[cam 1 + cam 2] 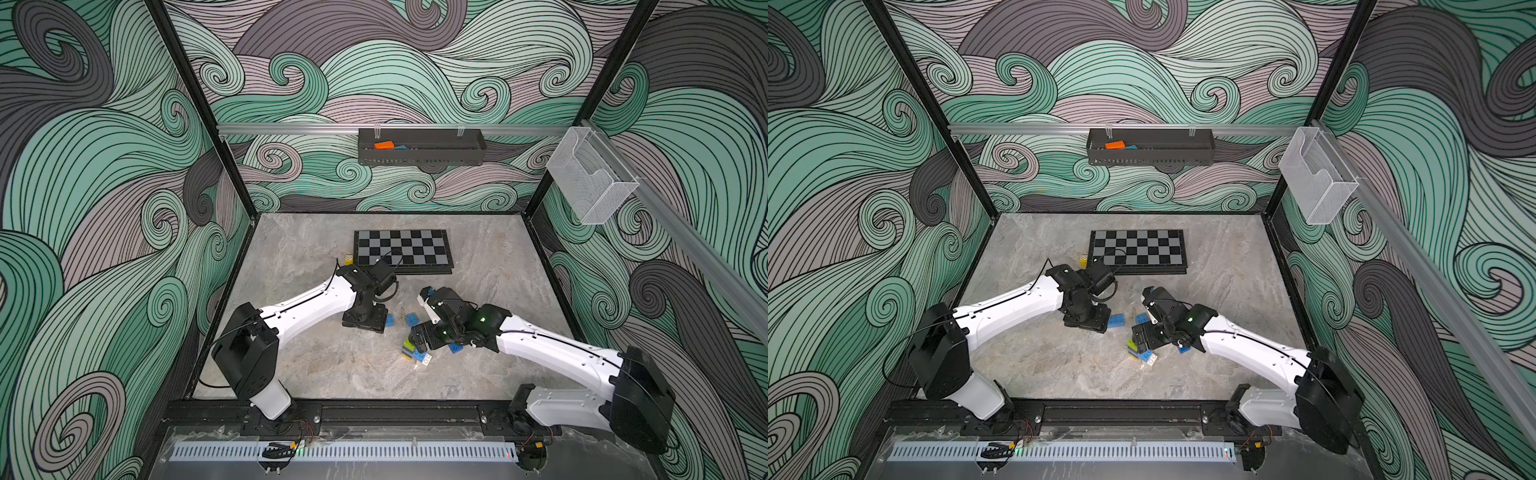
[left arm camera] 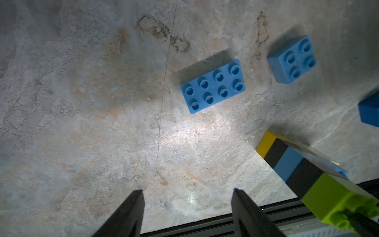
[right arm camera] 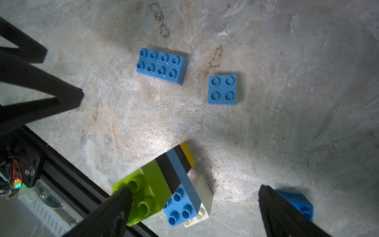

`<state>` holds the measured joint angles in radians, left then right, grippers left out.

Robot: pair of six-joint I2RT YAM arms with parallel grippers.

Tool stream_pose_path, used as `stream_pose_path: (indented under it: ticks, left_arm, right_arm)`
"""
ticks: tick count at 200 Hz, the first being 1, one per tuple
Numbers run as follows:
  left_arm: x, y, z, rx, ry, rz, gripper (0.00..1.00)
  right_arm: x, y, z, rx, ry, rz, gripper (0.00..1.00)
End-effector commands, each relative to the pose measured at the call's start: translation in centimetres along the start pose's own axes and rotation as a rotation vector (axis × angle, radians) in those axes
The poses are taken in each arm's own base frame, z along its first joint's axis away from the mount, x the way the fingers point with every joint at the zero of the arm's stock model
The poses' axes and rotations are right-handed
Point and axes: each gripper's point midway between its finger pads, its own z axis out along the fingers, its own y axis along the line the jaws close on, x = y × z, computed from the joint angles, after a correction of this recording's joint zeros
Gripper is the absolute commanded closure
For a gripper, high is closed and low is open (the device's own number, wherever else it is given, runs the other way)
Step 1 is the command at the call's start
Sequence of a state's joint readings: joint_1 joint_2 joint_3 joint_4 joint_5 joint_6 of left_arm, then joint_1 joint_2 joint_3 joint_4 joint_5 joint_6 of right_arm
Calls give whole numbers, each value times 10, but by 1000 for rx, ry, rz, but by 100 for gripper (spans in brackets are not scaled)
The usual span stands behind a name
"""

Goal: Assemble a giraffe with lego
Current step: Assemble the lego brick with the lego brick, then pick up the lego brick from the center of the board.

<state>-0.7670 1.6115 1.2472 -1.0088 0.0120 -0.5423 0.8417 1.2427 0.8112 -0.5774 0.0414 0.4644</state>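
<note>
Left end effector (image 2: 187, 190) half-open, empty, above counter (image 1: 332, 374); long blue brick (image 1: 1116, 321) just beside, 3 o'clock in a top view. Best: square jaws to brick's flat long sides, clear of studs, then close. Giraffe (image 3: 176, 170) at 6 o'clock from square blue brick (image 1: 412, 320): apparently upright, lime neck-top studs up, body axis roughly 10-to-4. Right end effector (image 3: 194, 187) spread wide, gripping nothing, one finger touching lime studs.

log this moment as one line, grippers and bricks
left gripper: open, empty | right gripper: open over part-built giraffe, not gripping | loose: long blue brick, square blue brick, another blue brick
</note>
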Motion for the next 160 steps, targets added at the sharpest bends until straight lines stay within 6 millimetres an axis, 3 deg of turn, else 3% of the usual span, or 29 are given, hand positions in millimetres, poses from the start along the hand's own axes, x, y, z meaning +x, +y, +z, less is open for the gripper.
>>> stream_pose_path:
  ticks: [1,40,72,116,160]
  left_arm:
    - [-6,0,-2,12,6,9,29]
    - [-6,1,0,22,11,1,29]
    - [-8,1,1,34,0,9,29]
    - [-9,-8,5,85,3,20,29]
    - [-7,-14,2,135,-19,52,28]
  right_arm:
    - [-10,-1,-18,9,-51,-35,1]
    - [-19,3,-46,-18,-101,-48,1]
    - [9,-25,-66,69,-35,92,1]
    - [37,-54,-56,166,69,240,1]
    - [55,-79,-25,264,144,356,1]
